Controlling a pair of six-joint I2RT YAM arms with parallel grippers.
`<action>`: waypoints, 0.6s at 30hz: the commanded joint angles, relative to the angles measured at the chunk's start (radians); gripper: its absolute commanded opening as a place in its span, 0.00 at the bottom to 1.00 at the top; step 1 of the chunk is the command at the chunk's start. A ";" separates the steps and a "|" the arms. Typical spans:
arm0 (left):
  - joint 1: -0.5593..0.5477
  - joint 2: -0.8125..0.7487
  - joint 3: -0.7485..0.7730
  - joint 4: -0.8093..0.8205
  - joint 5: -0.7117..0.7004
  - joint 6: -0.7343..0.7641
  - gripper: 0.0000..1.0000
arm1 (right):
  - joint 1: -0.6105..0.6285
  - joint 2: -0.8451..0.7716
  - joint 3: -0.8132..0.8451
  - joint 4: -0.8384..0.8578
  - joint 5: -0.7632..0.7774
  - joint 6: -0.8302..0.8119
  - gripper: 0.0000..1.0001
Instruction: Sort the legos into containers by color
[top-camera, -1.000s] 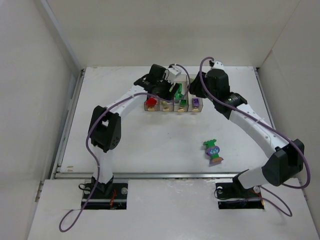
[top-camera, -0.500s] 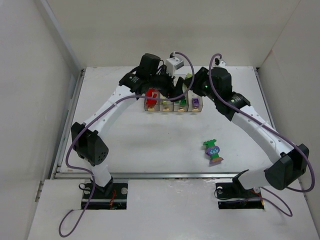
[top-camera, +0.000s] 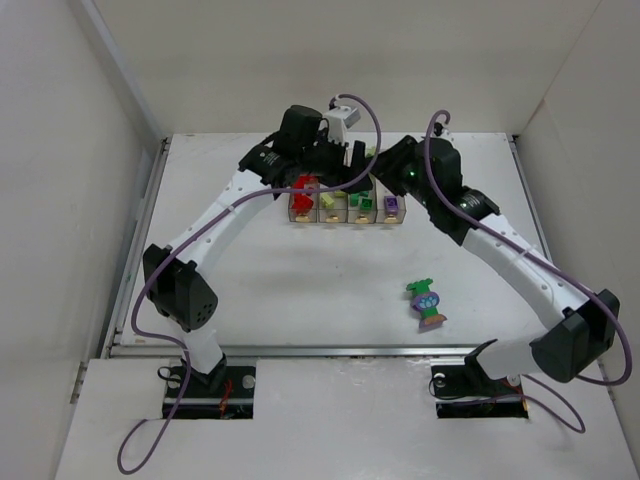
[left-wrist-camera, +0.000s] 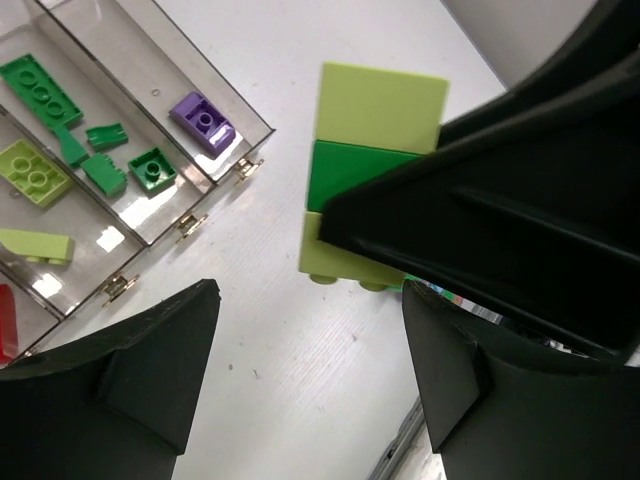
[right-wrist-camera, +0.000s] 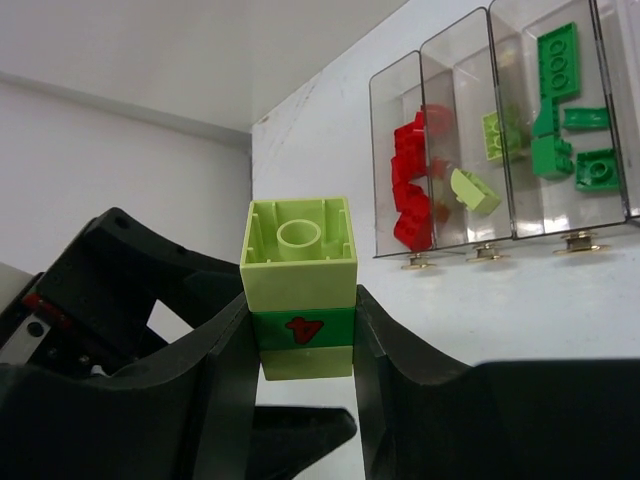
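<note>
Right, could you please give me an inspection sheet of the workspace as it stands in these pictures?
Surface: white table, no spills seen.
Job's things: four joined clear bins hold red, lime, green and purple bricks, one colour each. A lime-green-lime stack is held up near them. A purple and green clump lies unsorted on the table.
Clutter: nothing seen.
Grippers: right gripper is shut on the stack. Left gripper is open, its fingers apart on either side below the stack.
Cables: purple cables run along both arms and loop above the wrists.
Surroundings: white walls on three sides.
</note>
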 joint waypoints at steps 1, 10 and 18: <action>0.001 -0.007 0.044 0.031 -0.070 -0.050 0.71 | 0.007 -0.041 -0.014 0.059 0.005 0.069 0.00; 0.001 -0.007 0.119 0.040 -0.104 -0.094 0.60 | 0.007 -0.041 -0.033 0.059 -0.044 0.175 0.00; -0.008 -0.007 0.064 0.094 -0.046 -0.074 0.49 | 0.007 -0.041 -0.043 0.069 -0.073 0.208 0.00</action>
